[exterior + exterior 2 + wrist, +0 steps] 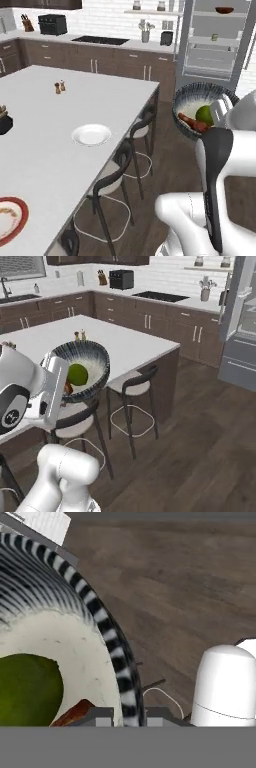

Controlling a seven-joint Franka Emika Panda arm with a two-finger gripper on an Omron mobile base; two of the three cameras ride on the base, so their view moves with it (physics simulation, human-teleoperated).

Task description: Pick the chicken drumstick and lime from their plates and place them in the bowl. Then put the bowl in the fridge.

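Clamped on the rim of the bowl [117,657] between the fingers [102,716], lime [27,687] and chicken drumstick [75,713] already inside beside them, plates [91,135] emptied, fridge [215,42] placement left.

The bowl [186,98] is dark grey outside, ribbed with pale stripes, and its inside [75,657] is pale cream with faint speckles. The lime [77,374] in it is green, darker on its shaded side. The drumstick [193,123] is reddish-brown. One plate [91,135] is plain white; the other plate [20,205] is white with a broad orange-red rim. The worktop [60,110] is pale grey-white. The floor [200,446] is dark brown wood planks. The cabinets [165,318] are dark brown with silver handles. The fridge [215,40] is grey with pale shelves. The stools [131,387] have black frames and pale seats.
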